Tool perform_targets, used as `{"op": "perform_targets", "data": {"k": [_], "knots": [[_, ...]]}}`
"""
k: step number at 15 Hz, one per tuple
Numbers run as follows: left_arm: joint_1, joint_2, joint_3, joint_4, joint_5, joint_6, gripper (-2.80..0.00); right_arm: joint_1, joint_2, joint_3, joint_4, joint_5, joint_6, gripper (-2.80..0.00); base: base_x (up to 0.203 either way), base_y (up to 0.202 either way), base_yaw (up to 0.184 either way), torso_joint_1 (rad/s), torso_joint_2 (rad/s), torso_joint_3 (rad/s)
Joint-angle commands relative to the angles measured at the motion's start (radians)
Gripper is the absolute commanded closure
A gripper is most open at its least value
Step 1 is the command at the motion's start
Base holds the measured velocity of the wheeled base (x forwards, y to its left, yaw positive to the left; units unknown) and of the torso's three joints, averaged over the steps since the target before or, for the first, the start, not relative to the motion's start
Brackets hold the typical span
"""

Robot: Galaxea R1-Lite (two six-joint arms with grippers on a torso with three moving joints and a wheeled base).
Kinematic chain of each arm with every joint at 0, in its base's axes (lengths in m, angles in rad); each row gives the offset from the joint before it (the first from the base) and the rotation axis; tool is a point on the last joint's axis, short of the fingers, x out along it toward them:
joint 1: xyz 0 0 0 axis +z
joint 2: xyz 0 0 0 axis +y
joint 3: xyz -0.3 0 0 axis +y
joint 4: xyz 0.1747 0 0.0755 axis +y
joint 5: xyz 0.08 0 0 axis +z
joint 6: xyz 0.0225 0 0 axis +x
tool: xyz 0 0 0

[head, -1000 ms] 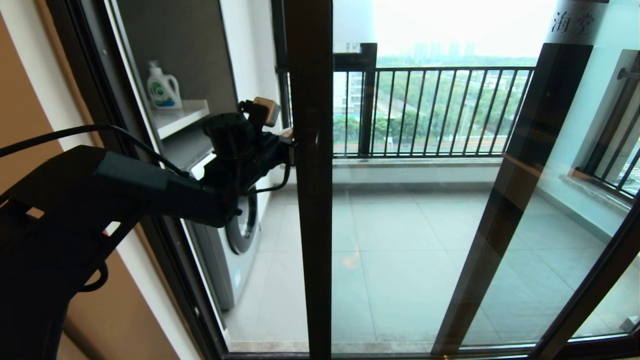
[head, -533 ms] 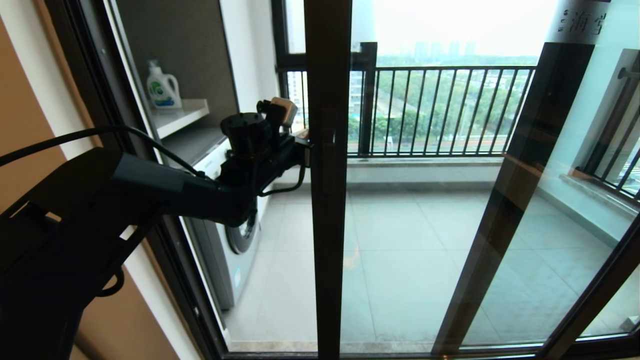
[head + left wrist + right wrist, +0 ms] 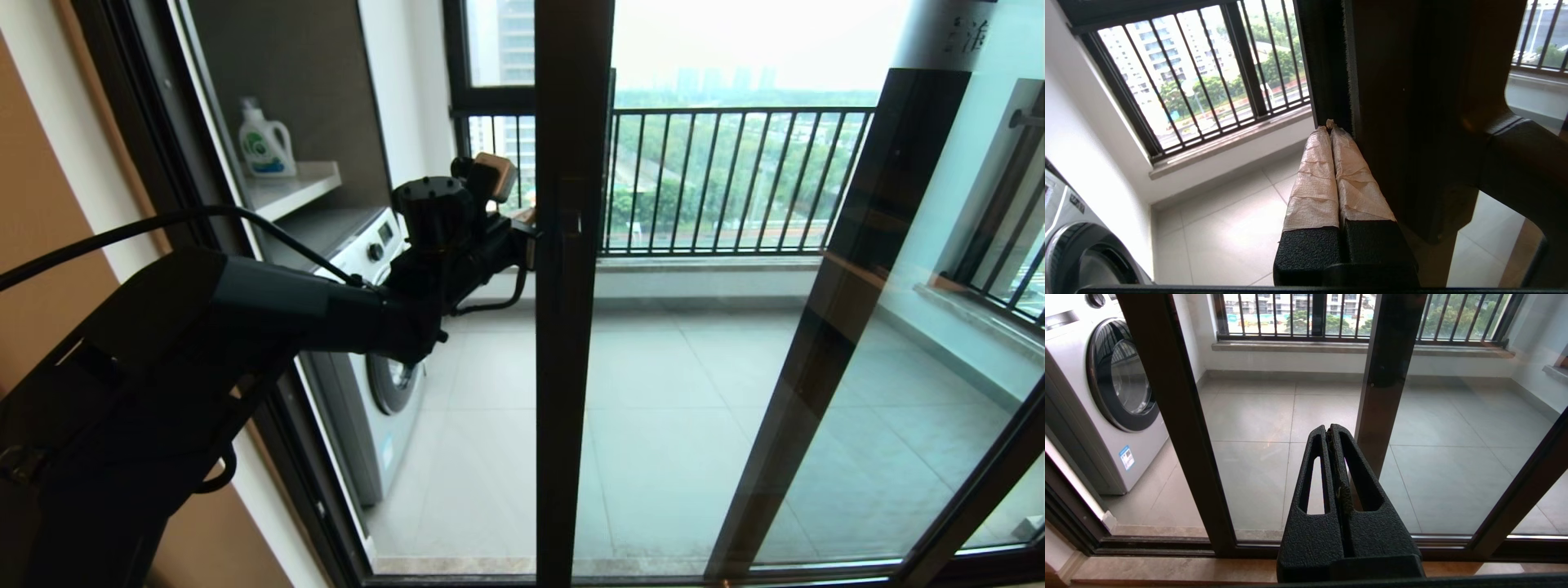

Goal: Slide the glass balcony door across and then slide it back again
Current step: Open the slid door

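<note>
Left gripper (image 3: 531, 233) is extended forward at the leading upright edge of the glass balcony door (image 3: 571, 327), at handle height. In the left wrist view the two paper-taped fingers (image 3: 1327, 171) are pressed flat together with nothing between them, and their tips lie against the dark brown upright of the door frame, beside its brush seal. The black bar handle (image 3: 1519, 163) sits on the far side of that upright from the fingers; the fingers do not wrap it. Whether the tips bear on the frame or merely touch it cannot be told from these views.

Door position: the upright stands roughly mid-opening in the head view, full height from top edge to floor track. To its left the doorway is open to the balcony; to its right the glass panel overlaps a second dark-framed panel (image 3: 841, 310) that leans across the right side of the view.

Through the opening on the left: a white washing machine (image 3: 384, 384) with a round porthole, a shelf (image 3: 294, 184) above it carrying a white detergent bottle (image 3: 265, 143). Grey tiled balcony floor (image 3: 653, 425). Outer window with vertical railing bars (image 3: 718, 180) at the back, trees and buildings beyond.

Right gripper (image 3: 1331, 433) is held low in front of the door, well apart from the glass, pointing level at it; its black slotted fingers are closed against each other, empty. It does not appear in the head view.
</note>
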Motion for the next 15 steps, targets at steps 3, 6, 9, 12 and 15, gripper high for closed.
{"op": "perform_targets", "data": {"k": [3, 6, 9, 12, 15], "knots": [[-0.024, 0.018, -0.019, -0.002, 0.001, 0.004, 0.00, 0.000, -0.001, 0.012, -0.001, 0.001, -0.001, 0.00, 0.000, 0.000, 0.000, 0.000, 0.00, 0.000], [-0.036, 0.040, -0.073, 0.030, 0.002, 0.027, 0.00, 0.000, -0.001, 0.012, -0.001, 0.001, -0.001, 0.00, 0.000, 0.000, 0.000, 0.000, 0.00, 0.000], [-0.027, 0.035, -0.040, -0.007, 0.052, 0.026, 0.00, 0.000, -0.001, 0.012, -0.001, 0.000, -0.001, 0.00, 0.000, 0.000, 0.000, 0.000, 0.00, 0.000], [0.018, -0.019, 0.089, -0.102, 0.092, 0.018, 0.00, 0.000, 0.001, 0.012, -0.001, 0.001, -0.001, 0.00, 0.000, 0.000, 0.000, 0.000, 0.00, 0.000], [0.092, -0.169, 0.278, -0.133, 0.088, -0.020, 0.00, 0.000, 0.000, 0.012, -0.001, 0.000, -0.001, 0.00, 0.000, 0.000, 0.000, 0.000, 0.00, 0.000]]}}
